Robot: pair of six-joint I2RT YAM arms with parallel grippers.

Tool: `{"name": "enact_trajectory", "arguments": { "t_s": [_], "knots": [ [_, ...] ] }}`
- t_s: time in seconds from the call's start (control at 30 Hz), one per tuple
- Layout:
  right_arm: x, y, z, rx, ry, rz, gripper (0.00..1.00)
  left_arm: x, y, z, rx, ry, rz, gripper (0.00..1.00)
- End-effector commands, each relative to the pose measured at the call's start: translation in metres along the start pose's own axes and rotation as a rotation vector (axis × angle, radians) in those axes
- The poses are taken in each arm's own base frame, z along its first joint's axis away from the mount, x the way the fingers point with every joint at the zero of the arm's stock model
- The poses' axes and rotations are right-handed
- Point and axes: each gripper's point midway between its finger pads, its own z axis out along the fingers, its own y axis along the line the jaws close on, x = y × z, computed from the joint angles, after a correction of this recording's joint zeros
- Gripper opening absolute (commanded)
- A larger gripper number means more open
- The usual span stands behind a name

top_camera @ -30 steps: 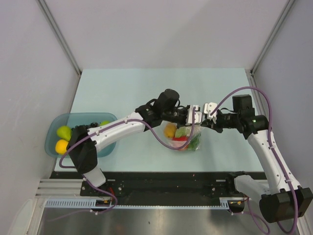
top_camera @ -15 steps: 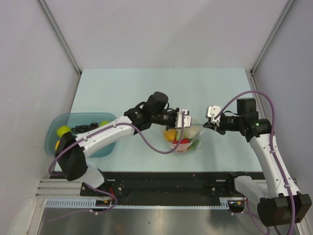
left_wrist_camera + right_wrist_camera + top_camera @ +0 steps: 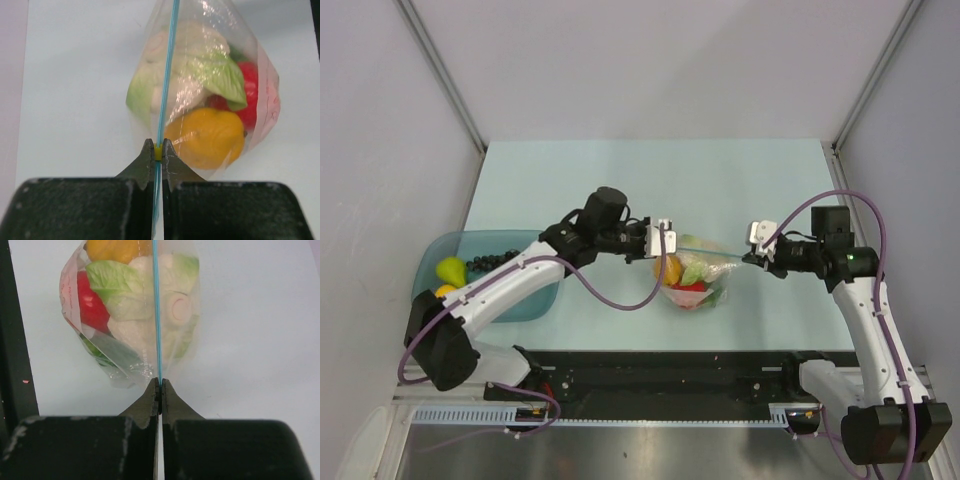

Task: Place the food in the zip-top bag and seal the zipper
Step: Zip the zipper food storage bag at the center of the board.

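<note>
Two ends of the zipper (image 3: 168, 65) are pinched, one by the left gripper (image 3: 158, 150), one by the right gripper (image 3: 160, 385). The bag (image 3: 705, 290) of food (image 3: 207, 137) is between them, mid-frame. Squeeze evenly along the strip, leaving no gap.

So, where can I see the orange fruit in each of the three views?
Top external: the orange fruit sits at the left end of the bag, near the middle of the picture.
Left wrist: it is low in the bag, right of the zipper, just above the jaws.
Right wrist: it is at the top edge, cut off, left of the zipper.
Shared landmark: the blue zipper, stretched straight between both pairs of jaws.
</note>
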Motion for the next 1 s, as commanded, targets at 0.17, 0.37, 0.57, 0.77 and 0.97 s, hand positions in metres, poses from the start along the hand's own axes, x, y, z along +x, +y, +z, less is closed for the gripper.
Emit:
{"name": "enact_trajectory", "arguments": {
  "t_s": [0.17,0.37,0.57,0.77,0.97],
  "knots": [
    [0.013,-0.005,-0.01,0.034,0.074,-0.011,0.0,0.044,0.013,-0.059,-0.13,0.173,-0.008,0.01],
    [0.011,-0.006,-0.01,0.028,0.069,-0.01,0.0,0.052,0.01,-0.067,-0.142,0.202,-0.026,0.01],
    [0.011,-0.004,-0.011,0.028,0.073,-0.006,0.0,0.057,0.005,-0.075,-0.161,0.216,-0.036,0.05],
    [0.001,-0.003,-0.012,0.021,0.043,-0.012,0.0,0.051,0.003,-0.076,-0.154,0.192,-0.038,0.0],
    [-0.046,0.027,-0.028,-0.091,-0.044,0.029,0.0,-0.005,-0.023,-0.095,0.011,0.048,-0.06,0.0]
  ]
}}
